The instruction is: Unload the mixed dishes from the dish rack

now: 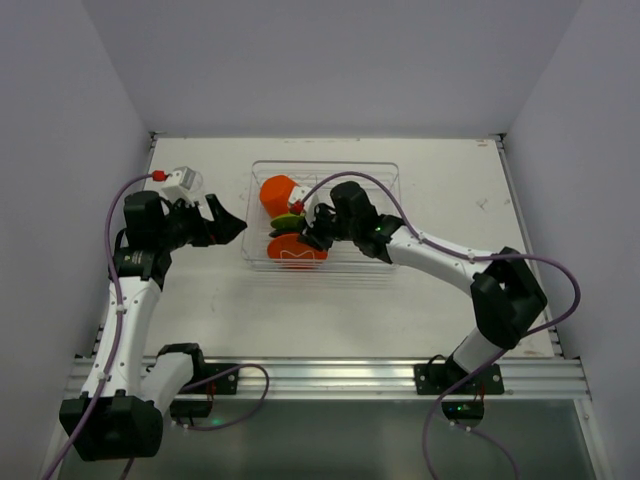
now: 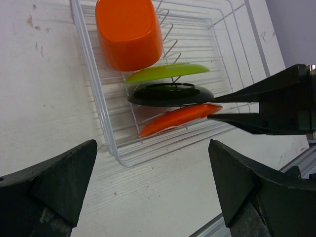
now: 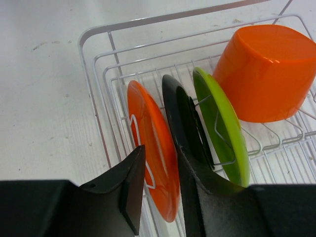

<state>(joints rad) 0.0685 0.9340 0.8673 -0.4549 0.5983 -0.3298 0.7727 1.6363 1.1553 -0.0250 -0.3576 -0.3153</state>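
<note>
Right fingers [image 3: 126, 195]: part open around the rim of the orange plate [image 3: 150, 128], one finger on each side.
Right gripper [image 3: 160, 158]: inside the rack, at its near-left part; in the left wrist view the tips sit just above and below the plate's edge.
Orange plate: on edge between wire dividers, its lower rim in the rack; nearest of the three plates to the table's near edge.
Black plate [image 3: 185, 113]: on edge, just beyond the orange plate; one right finger lies against its near side.
Lime plate [image 3: 222, 128]: on edge in the next slot, toward the far edge.
Cup [image 3: 266, 74]: orange, base uppermost and tilted, resting on the wire prongs at the rack's far-left part, just beyond the lime plate.
Rack [image 1: 385, 215]: white wire frame with wire dividers, in the far half of the table [image 1: 450, 180], about midway between the left and right edges; its right part holds no dish that shows.
Left fingers [image 2: 49, 187]: spread wide, nothing between them.
Left gripper [image 1: 228, 222]: over bare table just beside the rack's left side, apart from it, pointed toward the plates.
Right arm: reaches from the near-right corner across to the rack.
Left arm: rises from the near-left corner along the left edge.
</note>
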